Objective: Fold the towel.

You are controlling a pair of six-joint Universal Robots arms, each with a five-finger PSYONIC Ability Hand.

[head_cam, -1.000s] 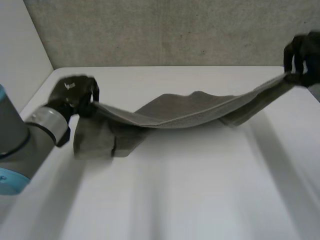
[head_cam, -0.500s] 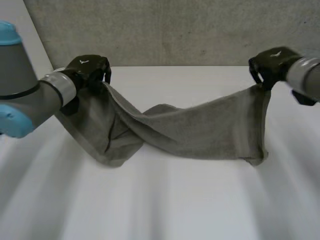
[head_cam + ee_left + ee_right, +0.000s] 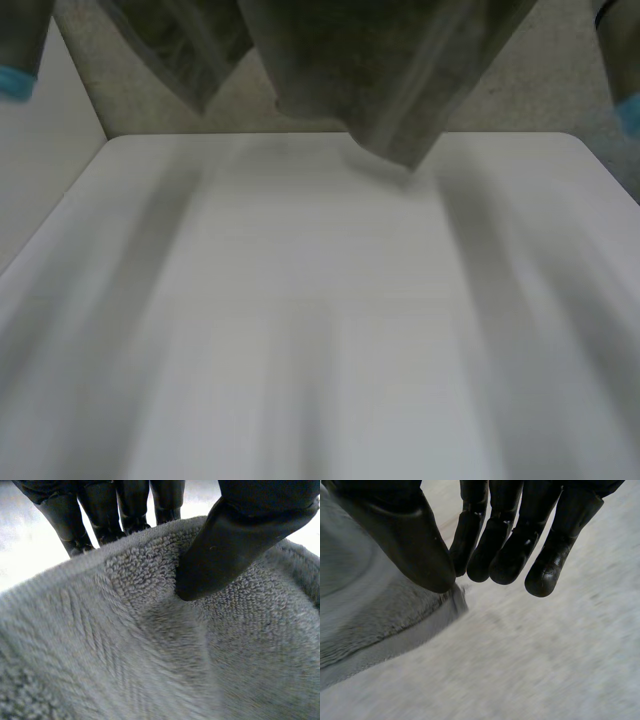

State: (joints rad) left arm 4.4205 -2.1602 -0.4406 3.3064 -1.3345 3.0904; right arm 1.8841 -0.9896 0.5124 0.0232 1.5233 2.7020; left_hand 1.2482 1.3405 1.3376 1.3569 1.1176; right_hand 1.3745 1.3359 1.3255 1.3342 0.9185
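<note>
The towel hangs clear above the worktop. The left hand pinches its edge deep between thumb and fingers; the right hand pinches only the very corner. Hazard: that shallow corner hold may slip under the cloth's weight, dropping one end

A sparse robotics lab or test cell, shown by a plain white desk set against a rough grey concrete-looking wall, a blank white side panel, and the robot's grey, blue-capped left arm and right arm.
</note>
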